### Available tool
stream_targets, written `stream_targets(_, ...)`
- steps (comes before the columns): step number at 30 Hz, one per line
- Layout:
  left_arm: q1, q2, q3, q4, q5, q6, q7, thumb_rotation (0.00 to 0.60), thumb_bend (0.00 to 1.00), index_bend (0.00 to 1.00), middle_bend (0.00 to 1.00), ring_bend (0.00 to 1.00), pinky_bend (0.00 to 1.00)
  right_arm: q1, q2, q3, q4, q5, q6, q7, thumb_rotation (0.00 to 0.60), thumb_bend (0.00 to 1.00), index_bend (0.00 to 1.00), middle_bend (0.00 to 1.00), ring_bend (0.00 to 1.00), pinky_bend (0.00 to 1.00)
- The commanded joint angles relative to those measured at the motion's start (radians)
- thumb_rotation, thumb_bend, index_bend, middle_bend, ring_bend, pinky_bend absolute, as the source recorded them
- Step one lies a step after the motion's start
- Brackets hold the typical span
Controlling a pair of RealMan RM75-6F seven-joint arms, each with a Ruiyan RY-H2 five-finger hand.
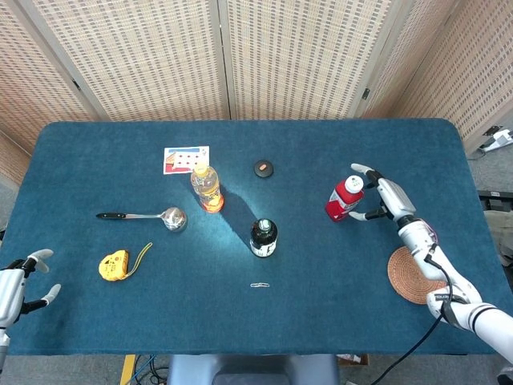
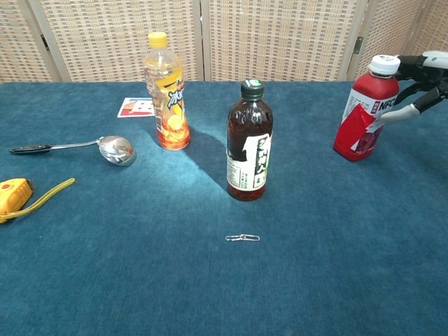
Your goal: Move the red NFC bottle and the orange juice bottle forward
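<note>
The red NFC bottle [image 1: 345,199] [image 2: 366,112] with a white cap stands upright at the table's right. My right hand [image 1: 381,196] [image 2: 418,80] is right beside it, fingers spread around its right side without closing; one fingertip looks close to the label. The orange juice bottle [image 1: 206,188] [image 2: 166,94] with a yellow cap stands upright left of centre, far from both hands. At the near left edge my left hand [image 1: 16,285] hangs with fingers apart, holding nothing; the chest view does not show it.
A dark brown bottle [image 1: 263,237] [image 2: 248,143] stands mid-table. A spoon [image 1: 152,216], a yellow tape measure [image 1: 115,265], a card [image 1: 186,159], a small dark disc [image 1: 263,168] and a paper clip [image 1: 259,285] lie about. A woven coaster [image 1: 413,274] sits under my right forearm.
</note>
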Motion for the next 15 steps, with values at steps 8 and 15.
stream_targets(8, 0.000, 0.000, 0.000, 0.003, -0.002, -0.003, -0.005, 0.600, 0.22, 0.50, 0.47, 0.41, 0.56, 0.042, -0.030, -0.040, 0.061, -0.030, -0.023, 0.089, 0.600, 0.12, 0.13, 0.18, 0.10, 0.28)
stream_targets(15, 0.001, 0.001, -0.001, 0.002, -0.005, -0.003, -0.006, 0.600, 0.22, 0.50, 0.47, 0.41, 0.56, 0.052, -0.065, -0.047, 0.108, -0.019, -0.028, 0.104, 0.600, 0.12, 0.19, 0.31, 0.21, 0.34)
